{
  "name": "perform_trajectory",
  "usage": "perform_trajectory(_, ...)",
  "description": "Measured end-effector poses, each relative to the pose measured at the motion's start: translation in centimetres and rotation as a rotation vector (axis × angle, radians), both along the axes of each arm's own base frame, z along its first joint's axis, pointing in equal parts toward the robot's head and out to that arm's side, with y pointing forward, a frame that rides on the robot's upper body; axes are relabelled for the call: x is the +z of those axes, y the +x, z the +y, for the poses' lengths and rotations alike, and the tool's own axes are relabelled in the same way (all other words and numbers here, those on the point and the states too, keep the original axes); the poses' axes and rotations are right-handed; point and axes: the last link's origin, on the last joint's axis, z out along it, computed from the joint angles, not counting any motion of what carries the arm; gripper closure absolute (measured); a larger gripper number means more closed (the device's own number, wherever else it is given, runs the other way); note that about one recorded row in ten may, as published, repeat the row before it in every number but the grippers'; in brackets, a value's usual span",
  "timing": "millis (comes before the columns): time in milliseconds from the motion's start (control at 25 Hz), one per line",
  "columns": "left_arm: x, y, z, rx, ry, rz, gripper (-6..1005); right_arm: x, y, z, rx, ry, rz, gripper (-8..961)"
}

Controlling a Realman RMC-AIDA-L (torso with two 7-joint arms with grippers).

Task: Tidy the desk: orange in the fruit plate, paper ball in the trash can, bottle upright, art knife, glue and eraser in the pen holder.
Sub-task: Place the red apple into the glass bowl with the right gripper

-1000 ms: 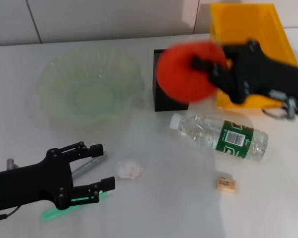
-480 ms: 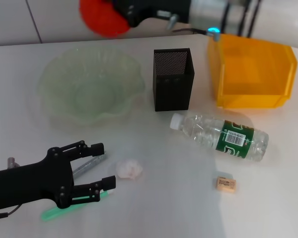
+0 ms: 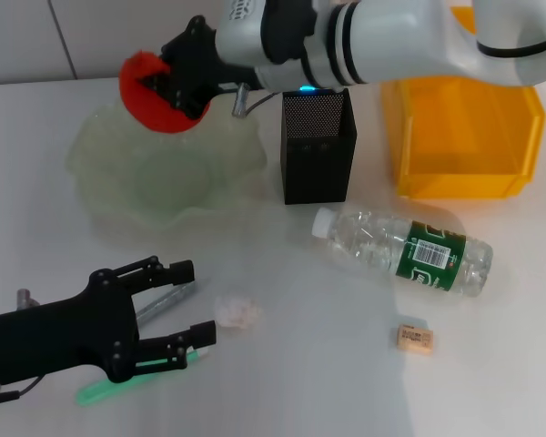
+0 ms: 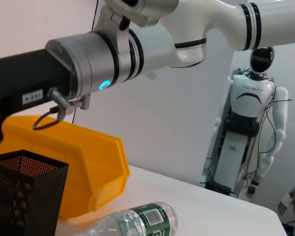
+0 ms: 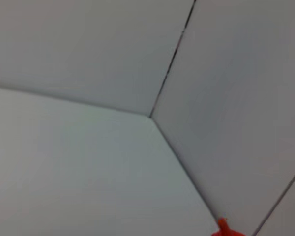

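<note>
Right gripper (image 3: 168,86) gripped the orange (image 3: 155,93), held over the far rim of the fruit plate (image 3: 118,196), bowl hollow open just below and nearer. Pen holder (image 3: 318,146) stood to its right, yellow bin (image 3: 464,146) beyond that. Left gripper (image 3: 177,309) hovered above the table with fingers spread wide, paper ball (image 3: 237,312) just off its fingertips, green art knife (image 3: 105,390) under it. Bottle (image 3: 405,250) lay on its side, eraser (image 3: 413,338) near it, open table between
</note>
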Motion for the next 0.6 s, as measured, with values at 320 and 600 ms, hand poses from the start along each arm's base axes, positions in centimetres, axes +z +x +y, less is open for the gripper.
perform_trajectory(320, -0.03, 0.25, 0.22, -0.007, 0.0, -0.005, 175, -0.27, -0.29, -0.06, 0.023, -0.001, -0.029, 823)
perform_trajectory(600, 0.23, 0.08, 0.29, -0.003, 0.01, -0.002, 175, 0.4, 0.24, -0.2, -0.002, 0.014, 0.023, 691)
